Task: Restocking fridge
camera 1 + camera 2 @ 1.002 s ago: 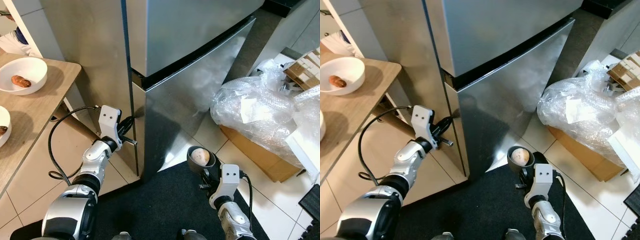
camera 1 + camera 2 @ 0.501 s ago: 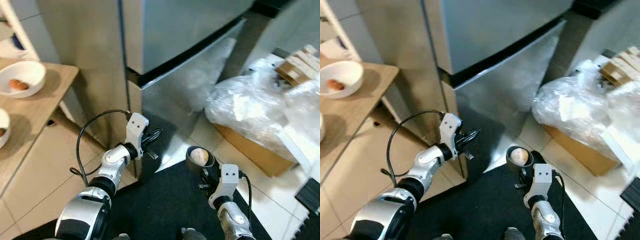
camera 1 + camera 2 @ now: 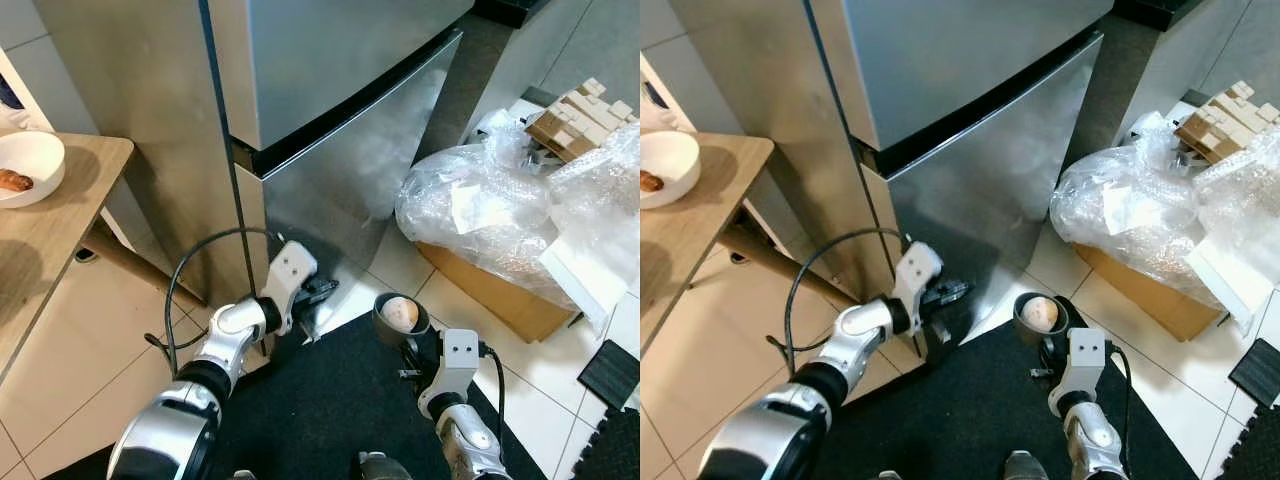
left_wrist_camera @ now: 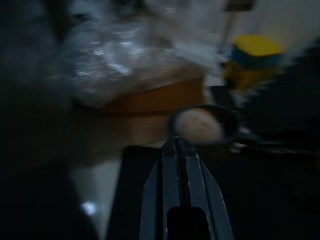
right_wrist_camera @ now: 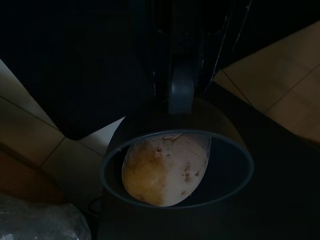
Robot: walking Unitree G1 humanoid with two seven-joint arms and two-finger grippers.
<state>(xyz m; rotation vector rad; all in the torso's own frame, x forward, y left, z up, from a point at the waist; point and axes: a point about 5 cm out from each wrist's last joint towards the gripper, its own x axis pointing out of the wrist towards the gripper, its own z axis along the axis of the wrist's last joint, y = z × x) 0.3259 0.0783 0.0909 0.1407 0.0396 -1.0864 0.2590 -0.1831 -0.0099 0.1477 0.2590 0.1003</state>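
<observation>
Bowl (image 3: 401, 318) with a roundish tan food item (image 5: 166, 167) inside, low over the dark mat, in front of the fridge (image 3: 330, 90). My right gripper (image 5: 181, 95) is clamped on its handle; the rim looks rigid and thin-walled; I'd keep that hold and keep it level, since the item sits loose and could roll. Probably light. Left gripper (image 3: 322, 291) has its fingers together, empty, by the lower door's corner. Beyond: fridge doors closed, no readable labels anywhere.

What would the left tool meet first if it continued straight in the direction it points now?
Probably the dark round cup with the pale roll inside, held by the right tool. The left tool, fingers closed, aims at its rim; depth is unclear.
</observation>
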